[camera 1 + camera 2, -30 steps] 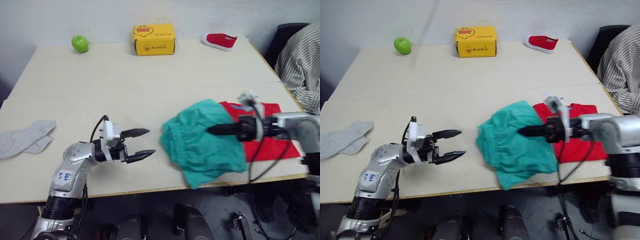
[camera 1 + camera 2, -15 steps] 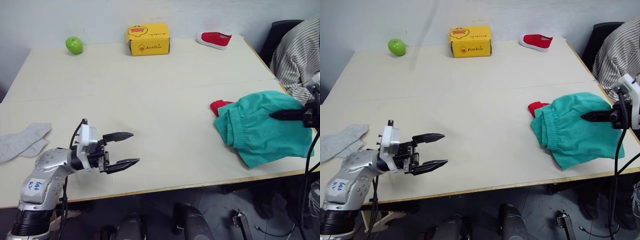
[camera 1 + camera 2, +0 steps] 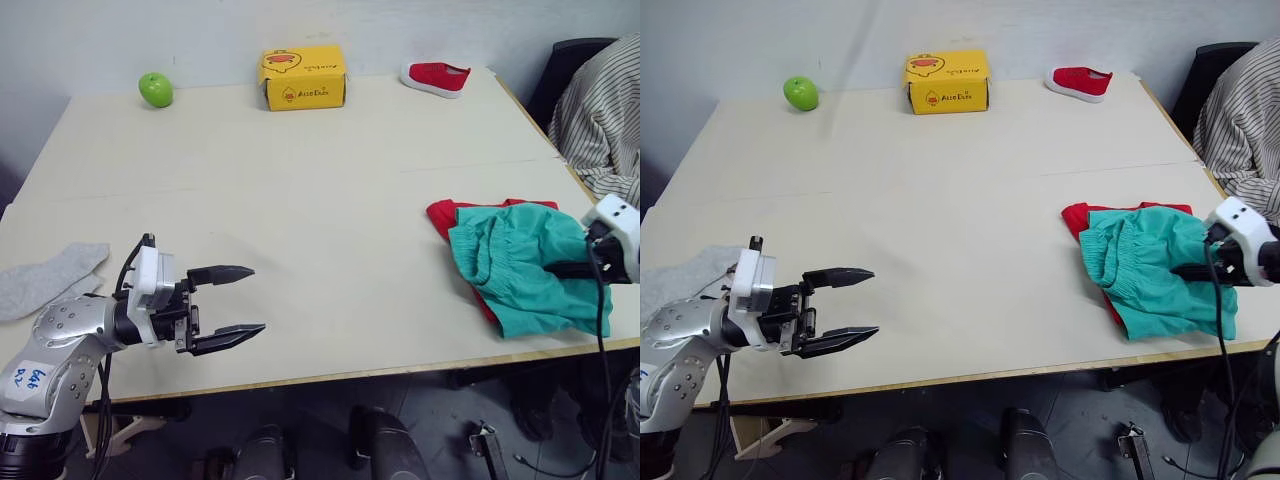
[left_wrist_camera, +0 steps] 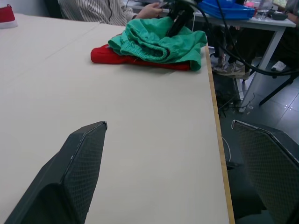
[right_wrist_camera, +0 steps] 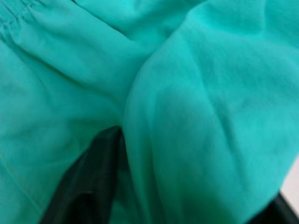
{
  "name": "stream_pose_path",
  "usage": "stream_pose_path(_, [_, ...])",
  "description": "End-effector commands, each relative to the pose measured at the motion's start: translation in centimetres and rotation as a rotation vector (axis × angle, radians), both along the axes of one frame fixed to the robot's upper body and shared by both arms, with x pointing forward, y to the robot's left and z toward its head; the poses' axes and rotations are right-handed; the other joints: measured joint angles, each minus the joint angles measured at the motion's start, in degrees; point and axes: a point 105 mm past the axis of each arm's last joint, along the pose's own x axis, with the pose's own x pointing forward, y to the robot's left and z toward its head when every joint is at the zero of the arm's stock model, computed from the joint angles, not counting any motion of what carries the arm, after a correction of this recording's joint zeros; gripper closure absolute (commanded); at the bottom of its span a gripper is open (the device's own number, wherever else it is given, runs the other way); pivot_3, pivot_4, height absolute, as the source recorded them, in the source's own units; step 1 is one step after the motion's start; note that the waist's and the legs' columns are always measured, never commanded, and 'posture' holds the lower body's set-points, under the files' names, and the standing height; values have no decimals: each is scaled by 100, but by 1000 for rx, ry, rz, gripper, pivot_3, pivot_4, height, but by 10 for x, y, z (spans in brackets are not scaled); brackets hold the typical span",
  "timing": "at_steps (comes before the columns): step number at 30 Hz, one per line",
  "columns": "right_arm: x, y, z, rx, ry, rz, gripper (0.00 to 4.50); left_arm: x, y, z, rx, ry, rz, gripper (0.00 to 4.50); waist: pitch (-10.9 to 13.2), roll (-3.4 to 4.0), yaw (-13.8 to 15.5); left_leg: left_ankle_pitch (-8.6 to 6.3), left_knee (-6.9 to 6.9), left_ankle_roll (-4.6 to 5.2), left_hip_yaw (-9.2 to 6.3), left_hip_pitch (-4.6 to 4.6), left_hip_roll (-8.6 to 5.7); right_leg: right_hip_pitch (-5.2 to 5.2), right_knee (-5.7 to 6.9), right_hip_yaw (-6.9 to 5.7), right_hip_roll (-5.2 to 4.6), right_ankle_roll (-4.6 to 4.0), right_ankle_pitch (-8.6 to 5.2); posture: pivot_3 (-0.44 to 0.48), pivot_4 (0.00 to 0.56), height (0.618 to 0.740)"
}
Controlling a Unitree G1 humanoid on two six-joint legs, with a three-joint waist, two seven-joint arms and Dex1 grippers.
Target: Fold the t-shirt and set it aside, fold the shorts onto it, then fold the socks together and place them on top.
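Left eye view: right tool (image 3: pixel 560 270) buried in the teal shorts (image 3: pixel 520 265) at three o'clock, grip unclear; withdrawing could drag them off the red t-shirt (image 3: pixel 445 213). Left tool (image 3: pixel 240 300) spread, empty.

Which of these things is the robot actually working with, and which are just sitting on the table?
Part of the job:
shorts, lying on the t-shirt
t-shirt
socks, near the table's left edge

Just lying about:
green apple
yellow box
red shoe
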Motion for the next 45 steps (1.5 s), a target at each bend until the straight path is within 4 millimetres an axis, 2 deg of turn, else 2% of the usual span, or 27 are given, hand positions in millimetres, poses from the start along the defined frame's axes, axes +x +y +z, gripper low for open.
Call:
stream_pose_path(1, [-5, -8, 59, -78, -190, 36, 420, 2, 11, 9, 9, -27, 11, 0, 10, 24, -3, 0, 0, 0, 2, 0, -1, -3, 1, 2, 0, 0, 0, 0, 150, 740])
stream_pose_path(2, [-6, -9, 64, -96, -215, 41, 29, 3, 12, 8, 9, -25, 11, 0, 10, 24, -5, -1, -2, -1, 3, 1, -2, -4, 0, 2, 2, 0, 0, 0, 150, 740])
stream_pose_path(6, [-9, 3, 85, -148, -367, 140, 29, 12, 15, 4, -5, -10, 31, 0, 13, 18, -10, -2, -2, -12, 3, 2, 0, -3, -2, 1, 17, -4, -2, 0, 150, 740])
stream_pose_path(7, [-9, 11, 87, -133, -398, 172, 29, 14, 17, 1, -5, 0, 41, 0, 13, 18, -12, -2, -2, -12, 6, 2, 0, -4, 0, 3, 17, -3, -2, 0, 150, 740])
stream_pose_path(11, [-13, 43, 83, -60, -454, 260, 29, 19, 25, -5, 2, 24, 70, 0, 13, 19, -6, 1, -2, -15, 8, 6, 0, -4, 6, 8, 17, -3, -2, 0, 150, 740])
stream_pose_path(12, [-15, 54, 79, -42, -465, 290, 29, 20, 27, -6, 5, 27, 78, 0, 13, 18, -2, 2, -2, -17, 8, 7, 2, -5, 8, 8, 18, -3, -2, 0, 150, 740])
stream_pose_path(14, [-19, 92, 60, 19, -478, 396, 29, 24, 36, -9, 13, 30, 117, 0, 15, 22, -39, 11, -12, -8, -32, -4, -3, 19, 8, -15, -9, -2, -1, 0, 150, 740])
stream_pose_path(15, [-22, 109, 54, 60, -489, 432, 29, 25, 40, -10, 15, 28, 141, 0, 14, 19, -94, 29, -35, -6, -116, -13, -18, 85, -14, -54, -63, -1, -1, 0, 150, 740])
stream_pose_path(17, [-25, 138, 45, 110, -516, 484, 29, 24, 49, -10, 11, 27, 192, 0, 21, 22, -151, 121, -140, 6, -339, -8, -112, 220, -73, -276, -168, 15, -4, 0, 150, 740])
stream_pose_path(19, [-25, 162, 41, 188, -543, 496, 29, 21, 61, -11, 10, 18, 260, 0, 35, 23, -113, 208, -193, 23, -473, -20, -216, 240, -72, -392, -236, 41, -17, 0, 150, 740])
stream_pose_path(23, [-48, 206, 11, 341, -535, 623, 29, 2, 108, -22, -5, 38, 517, 0, 39, -16, 173, 214, -176, 22, -462, -23, -207, 228, -77, -356, -218, 44, -15, 0, 150, 740])
stream_pose_path(26, [-62, 217, 2, 447, -595, 662, 29, -16, 139, -29, -44, 56, 726, 0, 40, -26, 241, 182, -168, 39, -451, -24, -205, 225, -105, -342, -218, 43, -16, 0, 150, 740])
stream_pose_path(29, [-87, 225, -24, 493, -607, 761, 29, -61, 191, -43, -104, 76, 1056, 0, 38, -33, 250, 135, -141, 87, -423, -25, -203, 223, -107, -317, -219, 54, -9, 0, 150, 740])
stream_pose_path(31, [-97, 223, -41, 488, -598, 777, 29, -91, 216, -53, -119, 102, 1235, 0, 39, -51, 239, 114, -135, 94, -417, -19, -195, 234, -120, -314, -218, 56, -10, 0, 150, 740])
stream_pose_path(34, [-105, 219, -55, 463, -585, 796, 29, -129, 237, -70, -109, 185, 1420, 0, 44, -68, 196, 89, -111, 99, -403, -18, -178, 234, -123, -305, -218, 59, -11, 0, 150, 740])
stream_pose_path(36, [-106, 217, -57, 463, -584, 794, 29, -140, 242, -74, -100, 214, 1478, 0, 43, -73, 188, 73, -100, 78, -399, -18, -167, 233, -130, -296, -219, 60, -11, 0, 150, 740])
stream_pose_path(37, [-107, 216, -57, 467, -585, 794, 29, -143, 243, -75, -99, 219, 1502, 0, 42, -74, 196, 70, -99, 70, -399, -17, -159, 235, -139, -294, -216, 56, -13, 0, 150, 740])
stream_pose_path(39, [-106, 216, -54, 470, -593, 795, 29, -136, 242, -67, -107, 191, 1495, 0, 39, -78, 217, 72, -99, 64, -402, -18, -138, 235, -157, -297, -206, 47, -18, 0, 150, 740])
stream_pose_path(45, [-88, 221, -29, 481, -635, 784, 29, -63, 216, -44, 21, 147, 1300, 0, 39, -78, 325, 68, -100, 29, -399, -20, -103, 220, -142, -296, -173, 14, -30, 0, 150, 740])
